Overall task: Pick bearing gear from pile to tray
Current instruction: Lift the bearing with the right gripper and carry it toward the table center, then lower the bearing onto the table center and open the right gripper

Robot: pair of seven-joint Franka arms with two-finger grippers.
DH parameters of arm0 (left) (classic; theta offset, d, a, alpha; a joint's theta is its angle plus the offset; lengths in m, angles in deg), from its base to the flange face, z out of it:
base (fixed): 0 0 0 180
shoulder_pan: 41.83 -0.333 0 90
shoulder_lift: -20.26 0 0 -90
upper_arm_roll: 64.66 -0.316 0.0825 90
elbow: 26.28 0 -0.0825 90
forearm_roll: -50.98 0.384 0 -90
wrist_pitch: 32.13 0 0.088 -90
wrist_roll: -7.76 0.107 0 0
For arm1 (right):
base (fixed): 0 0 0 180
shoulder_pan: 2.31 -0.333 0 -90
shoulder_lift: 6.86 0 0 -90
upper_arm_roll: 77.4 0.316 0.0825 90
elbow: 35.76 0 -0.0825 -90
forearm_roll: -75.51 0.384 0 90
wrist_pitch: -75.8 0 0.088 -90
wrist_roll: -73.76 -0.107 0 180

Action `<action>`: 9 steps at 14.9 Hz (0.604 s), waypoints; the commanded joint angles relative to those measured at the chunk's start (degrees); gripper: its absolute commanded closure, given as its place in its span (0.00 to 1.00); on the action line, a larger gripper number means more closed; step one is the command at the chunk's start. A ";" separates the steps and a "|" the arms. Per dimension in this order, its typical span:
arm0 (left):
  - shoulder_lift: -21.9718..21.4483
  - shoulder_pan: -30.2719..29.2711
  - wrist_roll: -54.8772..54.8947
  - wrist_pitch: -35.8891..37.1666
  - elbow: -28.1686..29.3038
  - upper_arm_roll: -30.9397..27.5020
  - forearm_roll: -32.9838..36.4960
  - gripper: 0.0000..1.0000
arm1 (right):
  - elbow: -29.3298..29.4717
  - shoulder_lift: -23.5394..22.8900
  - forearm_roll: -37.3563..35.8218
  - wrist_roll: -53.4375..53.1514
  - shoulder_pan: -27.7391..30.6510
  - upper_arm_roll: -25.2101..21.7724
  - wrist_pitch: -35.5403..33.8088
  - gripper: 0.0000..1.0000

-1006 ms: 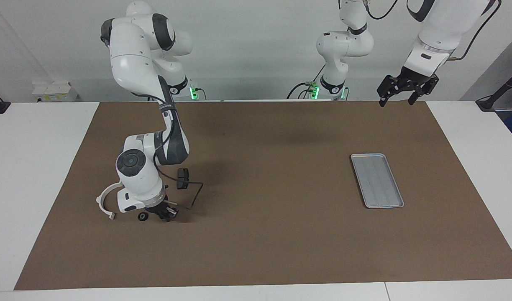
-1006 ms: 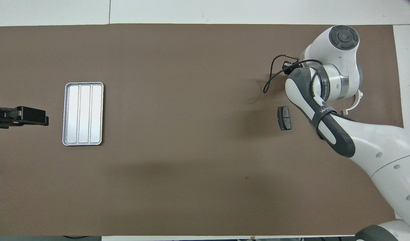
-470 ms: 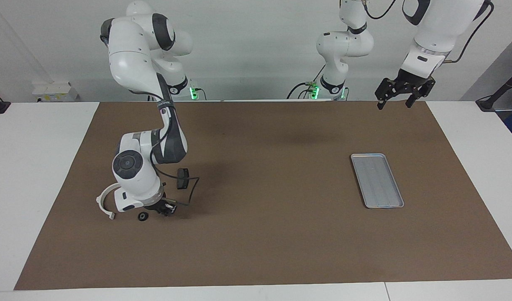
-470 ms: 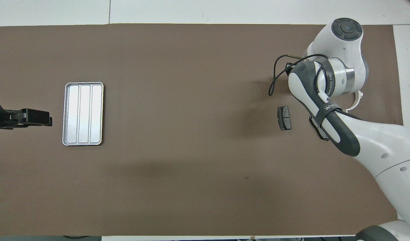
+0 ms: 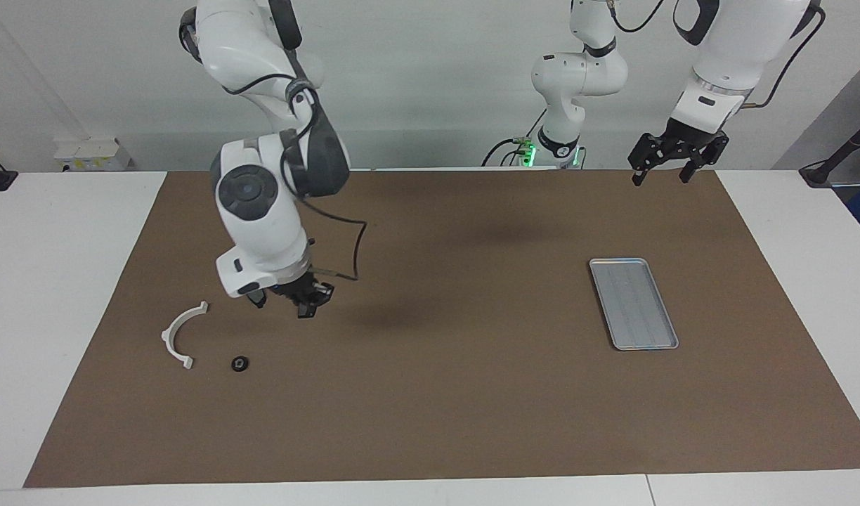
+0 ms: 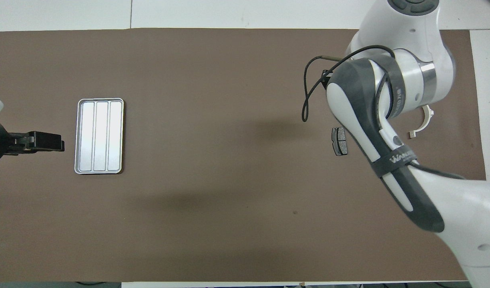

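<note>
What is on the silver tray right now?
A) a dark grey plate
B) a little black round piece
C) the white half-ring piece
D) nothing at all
D: the tray shows only its bare ridged bottom, while the white half-ring and the little black round piece lie on the brown mat at the right arm's end of the table.

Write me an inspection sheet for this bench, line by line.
Surface: brown mat on a white table, flat.
Job's things: tray toward the left arm's end, nothing in it. Toward the right arm's end lie the white half-ring bracket, the black round piece beside it, and a dark plate.
Clutter: nothing seen.
Claws: right claw is shut, up over the mat by the loose parts; whether it pinches anything cannot be told. Left claw is open, waiting over the mat's edge at its own end.
Cables: black cable loops off the right wrist, above the mat.
Surroundings: white boxes by the wall.
</note>
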State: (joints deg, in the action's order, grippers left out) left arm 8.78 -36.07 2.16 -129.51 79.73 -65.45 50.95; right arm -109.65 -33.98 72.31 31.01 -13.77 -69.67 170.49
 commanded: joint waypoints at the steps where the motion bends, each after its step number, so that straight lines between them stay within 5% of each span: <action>1: -2.58 0.39 -0.91 -3.07 3.32 -0.44 0.83 0.00 | -0.72 0.49 1.96 -20.10 -7.94 0.00 2.49 1.00; 6: -1.97 -2.68 3.48 -6.48 4.63 -1.23 0.82 0.01 | -8.00 -0.21 3.99 -39.93 -15.95 0.00 16.46 1.00; 9: -1.97 -3.21 4.02 -10.19 7.71 -1.32 0.74 0.01 | -8.63 -6.08 0.50 -47.05 -20.52 -0.26 24.10 1.00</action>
State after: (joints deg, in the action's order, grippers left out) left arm 8.35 -38.61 5.09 -136.49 83.72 -67.06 51.09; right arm -117.53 -36.75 74.67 -11.62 -32.48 -69.60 189.67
